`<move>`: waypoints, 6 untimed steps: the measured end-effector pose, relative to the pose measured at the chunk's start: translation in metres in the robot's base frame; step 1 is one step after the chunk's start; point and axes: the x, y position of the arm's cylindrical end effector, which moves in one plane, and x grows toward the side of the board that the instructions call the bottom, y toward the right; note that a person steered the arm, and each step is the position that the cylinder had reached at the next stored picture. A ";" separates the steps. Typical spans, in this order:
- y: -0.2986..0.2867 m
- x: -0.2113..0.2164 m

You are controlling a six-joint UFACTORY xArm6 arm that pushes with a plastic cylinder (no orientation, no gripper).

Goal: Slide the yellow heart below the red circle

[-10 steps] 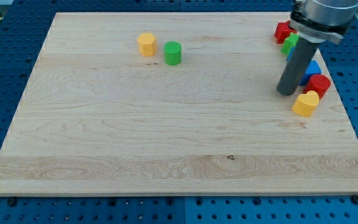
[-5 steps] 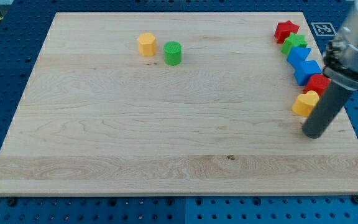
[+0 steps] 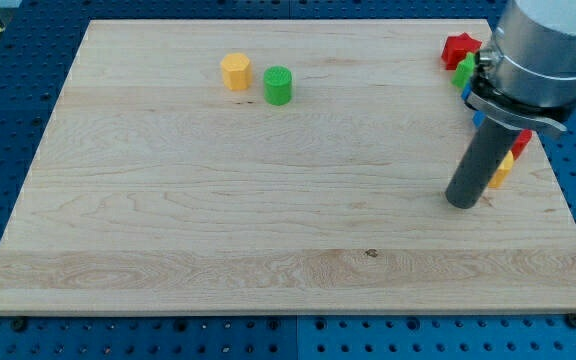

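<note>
While the rod stood over the right side of the board (image 3: 168, 200), my tip (image 3: 462, 202) was set down on bare wood, to the lower left of the yellow heart (image 3: 503, 170). No claw was carried by the arm, only the straight dark rod, so nothing was gripped and no opening could be judged. Only a small part of the heart was seen, at the right edge of the rod, which hid the rest; whether the tip touched the heart could not be told. A sliver of the red circle (image 3: 522, 141) was seen just above and right of the heart, touching it or nearly so, the rest being covered by the arm. Further above the heart, near the board's top right corner, a red star-like block (image 3: 458, 48) was seen, with a green block (image 3: 464, 71) just beneath it, its shape hidden by the arm. A strip of blue (image 3: 477, 119) was glimpsed between the green block and the heart. Far to the upper left of the heart, a yellow block (image 3: 235, 72) and a green cylinder (image 3: 278, 85) were seen side by side, the yellow one on the left.
</note>
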 end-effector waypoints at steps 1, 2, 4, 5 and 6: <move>0.000 -0.011; 0.000 -0.017; 0.016 -0.021; 0.029 -0.021; 0.047 -0.021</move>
